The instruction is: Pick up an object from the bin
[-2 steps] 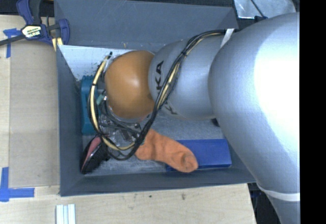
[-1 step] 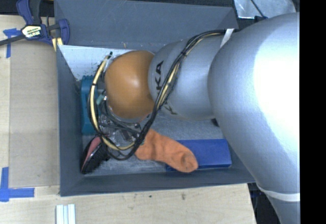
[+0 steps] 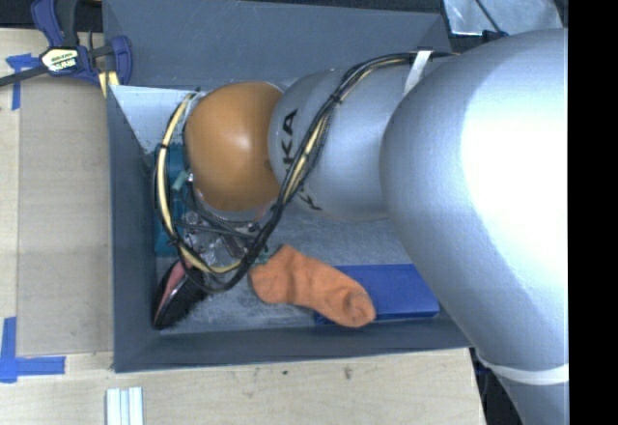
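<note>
Camera view. The arm (image 3: 386, 153) is seen reached down into the grey bin (image 3: 130, 259), with its orange wrist cover (image 3: 232, 143) held over the left half. The jaws are hidden among cables low by the left wall; whether they are open or closed cannot be told, and nothing is seen held. Nearest are noted a dark red-and-black item (image 3: 177, 296) in the near-left corner and a teal thing (image 3: 174, 184) at the wall. An orange sock (image 3: 314, 290) is laid against a flat blue pad (image 3: 401, 290), just to the right. Judged: arm down, grasp unconfirmed, lift not yet done.

Orange sock (image 3: 314, 290) touching blue flat pad (image 3: 398, 292), lower middle.
</note>
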